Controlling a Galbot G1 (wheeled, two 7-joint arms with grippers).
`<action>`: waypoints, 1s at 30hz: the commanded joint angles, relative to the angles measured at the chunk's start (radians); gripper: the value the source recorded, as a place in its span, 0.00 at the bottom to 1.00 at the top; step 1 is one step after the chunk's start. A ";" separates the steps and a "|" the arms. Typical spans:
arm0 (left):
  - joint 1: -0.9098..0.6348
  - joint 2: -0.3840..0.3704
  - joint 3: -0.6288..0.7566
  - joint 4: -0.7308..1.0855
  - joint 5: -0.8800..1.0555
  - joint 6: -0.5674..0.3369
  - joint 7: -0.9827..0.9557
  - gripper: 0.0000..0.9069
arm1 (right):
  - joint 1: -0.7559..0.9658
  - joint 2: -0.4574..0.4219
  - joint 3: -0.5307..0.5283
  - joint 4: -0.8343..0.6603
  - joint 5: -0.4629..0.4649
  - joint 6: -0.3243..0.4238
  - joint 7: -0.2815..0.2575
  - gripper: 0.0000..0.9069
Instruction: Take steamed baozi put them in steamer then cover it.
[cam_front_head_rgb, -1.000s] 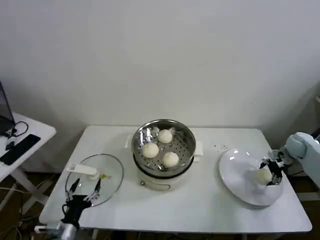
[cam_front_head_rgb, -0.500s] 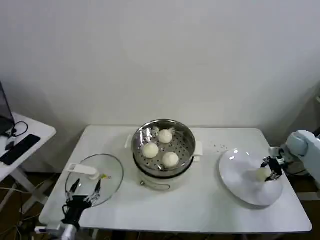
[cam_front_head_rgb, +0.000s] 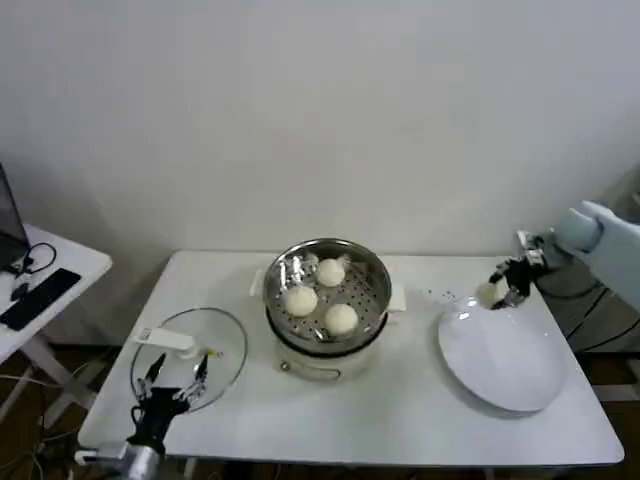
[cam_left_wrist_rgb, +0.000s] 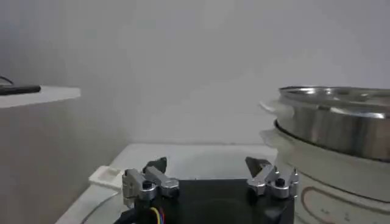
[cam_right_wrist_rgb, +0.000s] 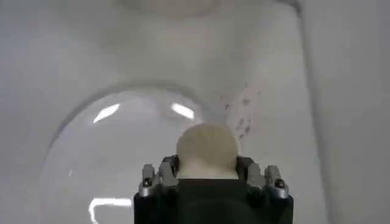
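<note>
Three off-white baozi (cam_front_head_rgb: 319, 295) lie in the shiny steel steamer (cam_front_head_rgb: 372, 266) on its white pot base at the table's middle. A fourth baozi (cam_front_head_rgb: 487, 293) (cam_right_wrist_rgb: 207, 150) hangs in the air above the far edge of the white plate (cam_front_head_rgb: 505, 360), with my right gripper (cam_front_head_rgb: 499, 287) (cam_right_wrist_rgb: 208, 172) shut on it. The glass cover (cam_front_head_rgb: 222, 345) with its white knob lies flat on the table at the left. My left gripper (cam_front_head_rgb: 172, 375) (cam_left_wrist_rgb: 209, 172) waits open at the table's near left edge, just in front of the cover.
A side desk (cam_front_head_rgb: 62, 262) with a dark keyboard and cables stands off to the left. A few dark specks (cam_front_head_rgb: 440, 294) mark the table between steamer and plate. The white wall rises right behind the table.
My right gripper has lifted the baozi off the plate and carried it up and toward the steamer. The left arm has shifted slightly to the right.
</note>
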 joint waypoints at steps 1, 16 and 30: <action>-0.005 -0.009 0.017 -0.046 0.066 -0.021 0.002 1.00 | 0.437 0.240 -0.457 0.028 0.508 -0.131 0.005 0.73; -0.021 -0.023 0.036 -0.054 0.085 -0.031 -0.011 1.00 | 0.435 0.570 -0.571 0.016 0.665 -0.172 0.024 0.73; -0.028 -0.020 0.026 -0.034 0.067 -0.034 -0.011 1.00 | 0.305 0.630 -0.553 -0.006 0.570 -0.171 0.028 0.73</action>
